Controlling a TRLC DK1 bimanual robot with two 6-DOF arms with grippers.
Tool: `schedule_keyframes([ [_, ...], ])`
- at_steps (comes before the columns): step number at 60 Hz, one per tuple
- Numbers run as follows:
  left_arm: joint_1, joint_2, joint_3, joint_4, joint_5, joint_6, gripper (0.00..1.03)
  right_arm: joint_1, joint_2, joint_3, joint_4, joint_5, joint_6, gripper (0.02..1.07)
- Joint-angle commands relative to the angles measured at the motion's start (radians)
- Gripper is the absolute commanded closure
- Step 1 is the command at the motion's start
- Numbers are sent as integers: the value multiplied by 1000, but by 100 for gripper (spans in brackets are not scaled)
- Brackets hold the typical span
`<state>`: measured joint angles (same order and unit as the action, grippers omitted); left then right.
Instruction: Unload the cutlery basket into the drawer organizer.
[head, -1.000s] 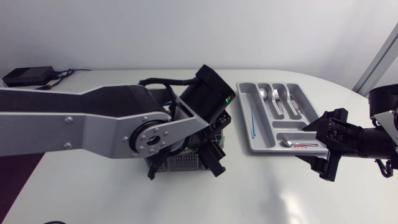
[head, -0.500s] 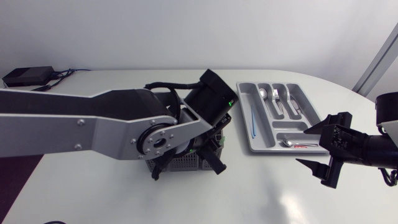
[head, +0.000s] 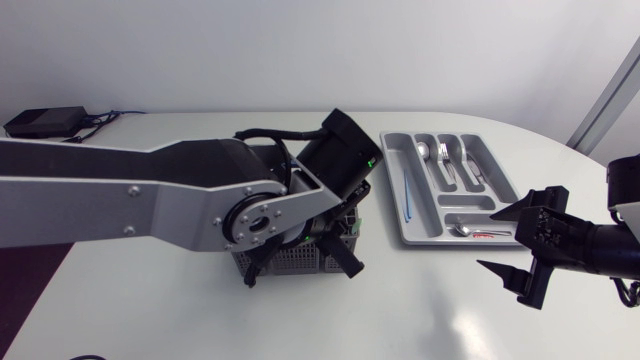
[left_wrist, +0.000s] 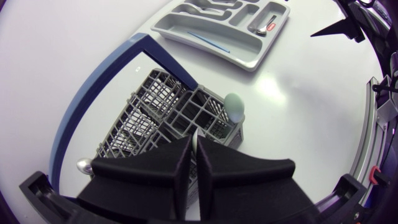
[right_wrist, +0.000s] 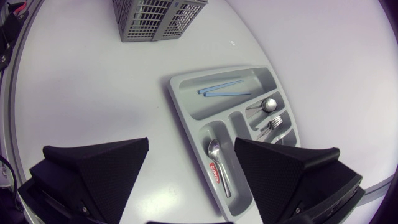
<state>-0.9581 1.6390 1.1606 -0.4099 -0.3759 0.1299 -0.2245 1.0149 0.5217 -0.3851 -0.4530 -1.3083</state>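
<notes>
Head view: a dark grey wire-mesh cutlery basket (head: 290, 262) sits on the white surface (head: 150, 310). A grey plastic drawer organizer (head: 393, 195) lies at its 2 o'clock. The right tool (head: 490, 237), at the organizer's 5 o'clock, is spread wide and empty.
Left wrist view: the left tool (left_wrist: 194, 142) is pinched to a slit over the basket, beside a standing pale spoon (left_wrist: 235, 107).
Right wrist view: the organizer lies at the tool's 12 o'clock.

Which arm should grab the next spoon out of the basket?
Left, I think. The left tool hangs right over the cutlery basket, by the spoon. The right tool is open and empty, far off beside the drawer organizer.

Matte plastic organizer (head: 426, 215), shiny metal spoon (head: 423, 151)
</notes>
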Motion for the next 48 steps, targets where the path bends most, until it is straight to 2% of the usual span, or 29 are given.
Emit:
schedule_keyframes([
  [1,-19,-22,31,-21,-6,-15,100,-4,-7,-26,-6,-10,11,7],
  [12,-36,-80,65,-63,-18,24,100,1,-10,-34,-12,-10,11,7],
  [28,-70,-177,85,-63,-110,82,100,8,-58,-46,-15,-13,17,7],
  [48,-107,-263,71,-75,-178,99,100,37,-162,-23,3,-72,192,7],
])
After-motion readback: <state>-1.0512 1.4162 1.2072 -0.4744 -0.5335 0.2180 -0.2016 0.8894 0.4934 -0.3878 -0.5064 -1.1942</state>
